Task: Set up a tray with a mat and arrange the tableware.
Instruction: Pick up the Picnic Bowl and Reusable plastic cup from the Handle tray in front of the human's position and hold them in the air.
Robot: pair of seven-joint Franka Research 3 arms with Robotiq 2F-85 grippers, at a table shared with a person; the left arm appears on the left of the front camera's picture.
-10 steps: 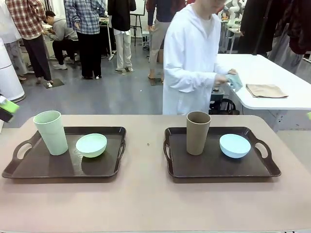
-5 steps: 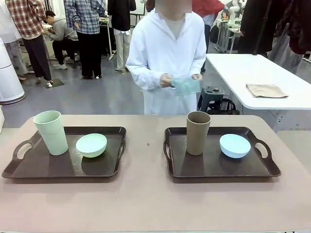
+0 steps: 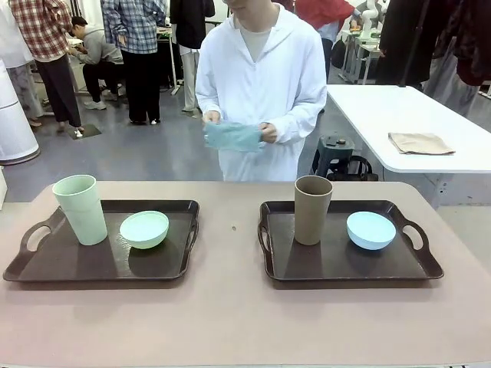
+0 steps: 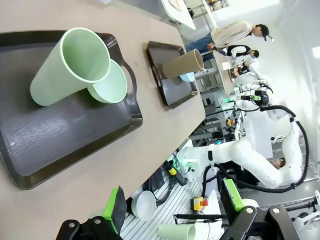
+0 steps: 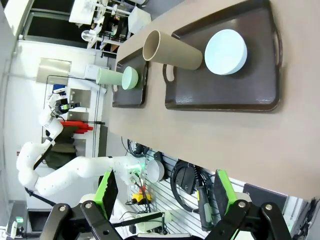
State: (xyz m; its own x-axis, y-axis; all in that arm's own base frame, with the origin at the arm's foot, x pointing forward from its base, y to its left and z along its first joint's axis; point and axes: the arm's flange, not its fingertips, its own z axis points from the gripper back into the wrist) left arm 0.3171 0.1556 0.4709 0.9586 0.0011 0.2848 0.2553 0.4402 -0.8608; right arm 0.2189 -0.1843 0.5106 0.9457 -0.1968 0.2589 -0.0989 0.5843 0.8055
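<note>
Right hand (image 5: 165,176), spread wide, faces brown tumbler (image 5: 172,50) beside light blue bowl (image 5: 226,51) on tray (image 5: 250,86).

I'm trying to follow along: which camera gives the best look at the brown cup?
The front view: the brown cup stands upright, whole and close, on the right tray beside the light blue bowl. The right wrist view shows it whole too, but rolled sideways. The left wrist view shows it small and far off.
</note>
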